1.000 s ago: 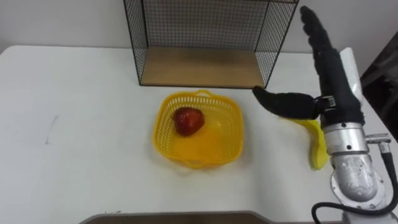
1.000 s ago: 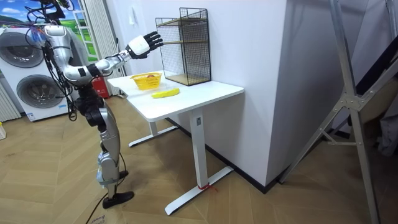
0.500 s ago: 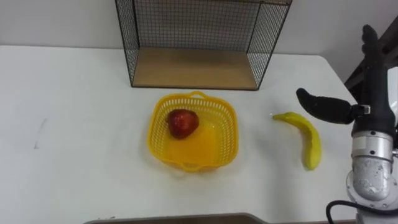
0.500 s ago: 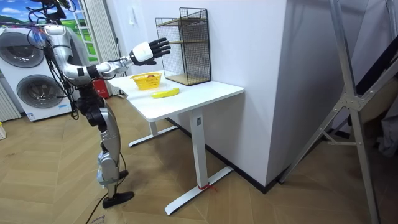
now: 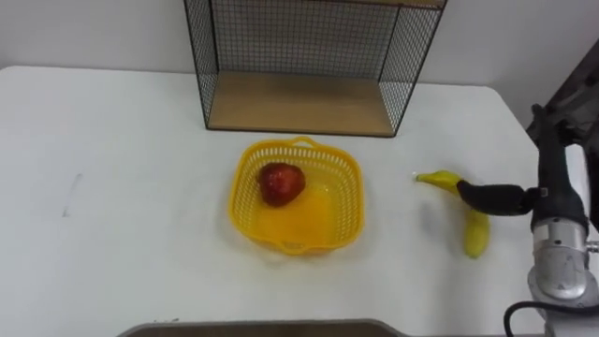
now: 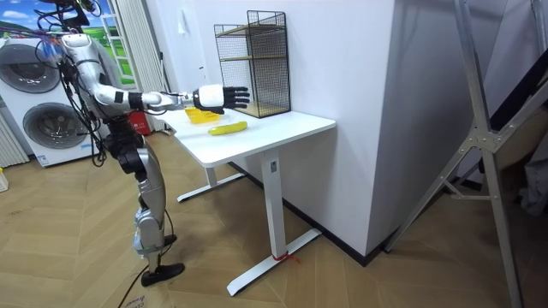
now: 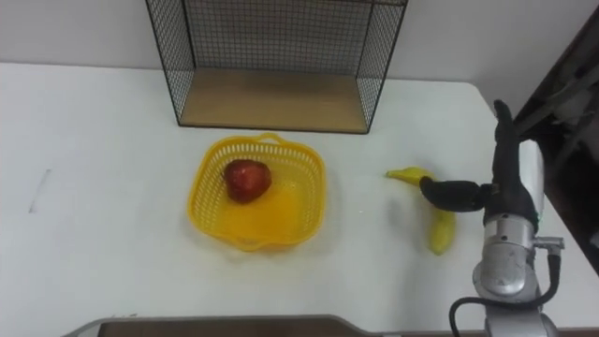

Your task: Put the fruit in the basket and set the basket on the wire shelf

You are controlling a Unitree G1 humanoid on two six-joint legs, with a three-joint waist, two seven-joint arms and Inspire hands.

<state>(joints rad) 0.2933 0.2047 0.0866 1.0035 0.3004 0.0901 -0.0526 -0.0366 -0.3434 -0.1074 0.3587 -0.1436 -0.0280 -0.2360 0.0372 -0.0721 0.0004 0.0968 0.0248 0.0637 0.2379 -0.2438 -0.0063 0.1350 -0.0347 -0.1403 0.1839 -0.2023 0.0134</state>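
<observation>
In the left eye view, the apple (image 5: 282, 183) lies in the yellow basket (image 5: 298, 245), so that part is done. The banana (image 5: 476, 239) lies on the white worktop (image 5: 122, 187), well to the right of the basket, so it has to go in yet. The basket sits on the worktop just in front of the wire shelf (image 5: 304, 103), not on it, so that step is left too. My right hand (image 5: 554, 183) is over the banana. Its fingers are straight, its thumb sticks out across the fruit, and it holds nothing. I cannot tell if the thumb touches the banana.

In the room view, I stand at the end of the worktop on the room view's left. My right arm reaches out flat over the top. The shelf stands at the far side by the wall. A washing machine (image 6: 47, 128) is behind me and a metal frame (image 6: 479, 128) stands far off on the room view's right. I think neither one gets in my way.

In the right eye view, nothing lies between the banana and the basket. The front of the shelf is open to me, and its wooden board is bare. I think the way is free for both moves.
</observation>
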